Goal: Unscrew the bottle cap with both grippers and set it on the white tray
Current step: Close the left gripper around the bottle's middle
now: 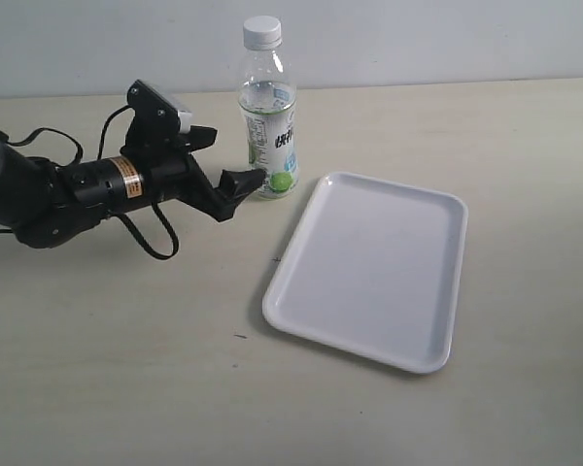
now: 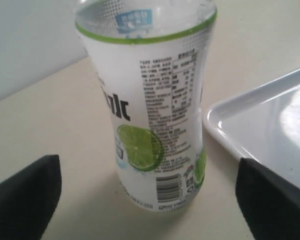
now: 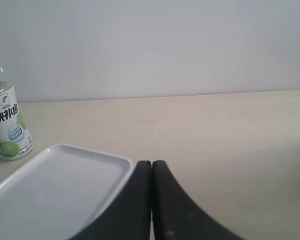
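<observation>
In the exterior view, locate the bottle (image 1: 269, 126) standing upright close to the far edge of the desk (image 1: 126, 388), with the bottle cap (image 1: 262, 31) seated on its neck; no unscrewing has taken place. The white tray (image 1: 369, 267) lies flat just beside the bottle's base, extending toward the near edge and the right edge, and carries nothing. It probably sits this close so that the cap's transfer is short. The left gripper (image 1: 235, 155) approaches from the left edge at label height, its jaws spread to either side of the lower body. The low position suggests that this arm is to brace the bottle, which leaves the cap clear for the other arm. In the left wrist view, confirm that the two fingers (image 2: 25, 195) stand well apart with the label centred between them and neither touching it (released, grasping nothing). In the right wrist view, note that the right gripper (image 3: 151, 200) is clenched, jaws pressed flat together with nothing between them. It sits well away from the bottle, to the right of the tray, and must open before it can take the cap.
</observation>
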`<state>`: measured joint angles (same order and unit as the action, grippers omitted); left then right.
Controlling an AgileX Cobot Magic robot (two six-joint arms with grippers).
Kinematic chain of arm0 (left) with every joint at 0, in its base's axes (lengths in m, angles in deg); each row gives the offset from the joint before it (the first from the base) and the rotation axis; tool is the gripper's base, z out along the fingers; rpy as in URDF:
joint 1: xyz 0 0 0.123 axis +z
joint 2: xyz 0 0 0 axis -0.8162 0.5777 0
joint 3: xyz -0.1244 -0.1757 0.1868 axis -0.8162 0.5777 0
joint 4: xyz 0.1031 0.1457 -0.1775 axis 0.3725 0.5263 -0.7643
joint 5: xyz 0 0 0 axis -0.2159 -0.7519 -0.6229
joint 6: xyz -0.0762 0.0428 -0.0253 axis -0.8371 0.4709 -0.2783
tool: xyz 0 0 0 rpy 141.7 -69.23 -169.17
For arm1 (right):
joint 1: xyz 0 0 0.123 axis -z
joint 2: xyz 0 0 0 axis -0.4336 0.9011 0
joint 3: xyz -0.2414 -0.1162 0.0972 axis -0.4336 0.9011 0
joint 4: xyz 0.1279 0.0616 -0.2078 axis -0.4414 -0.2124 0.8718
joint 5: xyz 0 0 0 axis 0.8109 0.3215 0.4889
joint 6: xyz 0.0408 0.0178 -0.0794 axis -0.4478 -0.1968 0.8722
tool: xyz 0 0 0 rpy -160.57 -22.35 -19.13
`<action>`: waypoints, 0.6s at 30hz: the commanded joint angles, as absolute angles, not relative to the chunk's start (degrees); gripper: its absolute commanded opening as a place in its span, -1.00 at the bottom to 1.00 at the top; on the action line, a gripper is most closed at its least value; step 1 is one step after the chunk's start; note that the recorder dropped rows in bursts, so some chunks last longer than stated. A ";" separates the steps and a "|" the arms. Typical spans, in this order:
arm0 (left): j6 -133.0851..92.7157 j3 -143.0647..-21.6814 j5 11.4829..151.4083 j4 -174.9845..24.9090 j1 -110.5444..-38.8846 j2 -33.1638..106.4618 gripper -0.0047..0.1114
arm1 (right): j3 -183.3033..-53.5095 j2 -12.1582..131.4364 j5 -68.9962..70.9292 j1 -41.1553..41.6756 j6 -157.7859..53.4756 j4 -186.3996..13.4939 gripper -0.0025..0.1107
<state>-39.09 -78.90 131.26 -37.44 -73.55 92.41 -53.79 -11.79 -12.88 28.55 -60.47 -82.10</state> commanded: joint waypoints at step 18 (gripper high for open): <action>-41.38 -86.32 133.45 -36.90 -74.15 99.20 0.65 | -53.51 -12.16 -12.56 28.82 -60.44 -82.05 -0.96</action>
